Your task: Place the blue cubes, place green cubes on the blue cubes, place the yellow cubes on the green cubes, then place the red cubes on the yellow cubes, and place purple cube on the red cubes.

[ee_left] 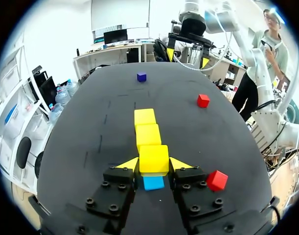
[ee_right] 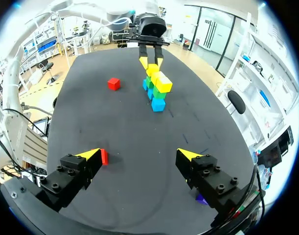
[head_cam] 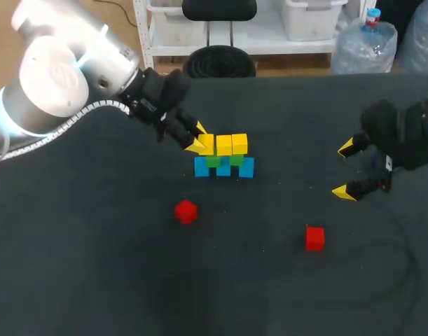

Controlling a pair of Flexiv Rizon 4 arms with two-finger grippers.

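Note:
Three blue cubes (head_cam: 223, 169) stand in a row mid-table with green cubes (head_cam: 236, 159) on them and three yellow cubes (head_cam: 232, 144) on top. My left gripper (head_cam: 198, 138) is shut on the end yellow cube (ee_left: 153, 159), which sits in line with the other two, a blue cube (ee_left: 153, 183) showing below it. Two red cubes (head_cam: 185, 211) (head_cam: 314, 238) lie loose nearer the front. The purple cube (ee_left: 141, 77) rests far ahead of the left gripper, beside my right gripper (head_cam: 344, 170), which hangs open and empty to the right of the stack.
In the right wrist view one red cube (ee_right: 104, 156) lies just beside a finger of the right gripper (ee_right: 138, 155), and the purple cube (ee_right: 202, 199) peeks out under the other. The black table (head_cam: 94, 266) extends bare to the front left.

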